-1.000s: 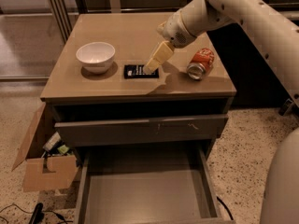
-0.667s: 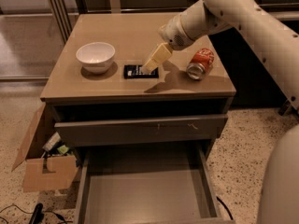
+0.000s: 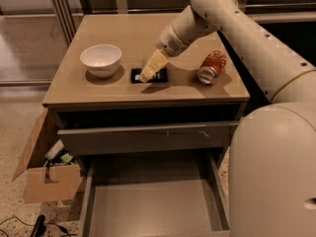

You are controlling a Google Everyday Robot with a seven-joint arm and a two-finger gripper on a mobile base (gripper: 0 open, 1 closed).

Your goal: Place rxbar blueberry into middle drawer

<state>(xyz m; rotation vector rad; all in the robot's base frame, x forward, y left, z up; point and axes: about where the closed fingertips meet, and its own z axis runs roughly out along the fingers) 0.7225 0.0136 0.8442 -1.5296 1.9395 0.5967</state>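
1. Gripper (image 3: 148, 73) slants down-left from the arm, which reaches in from the right. Its tip is over the bar's left end, and whether it is open or closed cannot be told.
2. Bar (image 3: 161, 76), its white lettering unreadable, lies near the tabletop's (image 3: 123, 28) front edge, between the bowl (image 3: 101, 59) and the tipped red can (image 3: 211, 67).
3. Middle drawer (image 3: 148, 201) stands open below.

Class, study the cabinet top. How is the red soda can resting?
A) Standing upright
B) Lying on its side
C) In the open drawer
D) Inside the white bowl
B: the red soda can lies on its side on the cabinet top, apart from the rxbar blueberry, which the gripper is right over.
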